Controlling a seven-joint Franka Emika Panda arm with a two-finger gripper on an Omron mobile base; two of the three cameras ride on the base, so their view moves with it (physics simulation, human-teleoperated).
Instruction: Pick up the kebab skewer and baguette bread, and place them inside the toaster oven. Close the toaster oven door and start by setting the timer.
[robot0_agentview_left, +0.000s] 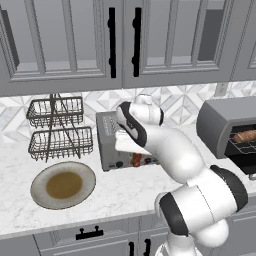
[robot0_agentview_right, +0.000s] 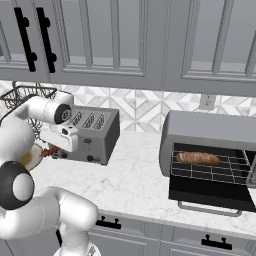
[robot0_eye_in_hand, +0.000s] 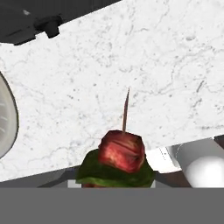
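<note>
My gripper (robot0_agentview_left: 134, 155) hangs low over the counter in front of the four-slot toaster, shut on the kebab skewer (robot0_eye_in_hand: 121, 151). In the hand view the skewer's red chunk and green piece cover the fingertips, and its thin stick points away over the marble. Its red chunks (robot0_agentview_left: 136, 160) also peek out below the hand (robot0_agentview_right: 50, 152). The baguette bread (robot0_agentview_right: 197, 158) lies on the wire rack inside the grey toaster oven (robot0_agentview_right: 210, 125) at the right (robot0_agentview_left: 220, 117). The toaster oven door (robot0_agentview_right: 205, 194) is folded down open, with its bar handle toward the counter's front.
A grey four-slot toaster (robot0_agentview_left: 107, 145) stands right behind the hand. A round plate (robot0_agentview_left: 39, 192) lies on the counter at the left, with a two-tier wire basket (robot0_agentview_left: 57, 127) behind it. Bare marble counter (robot0_agentview_right: 135, 175) stretches between the toaster and the oven. Cabinets hang overhead.
</note>
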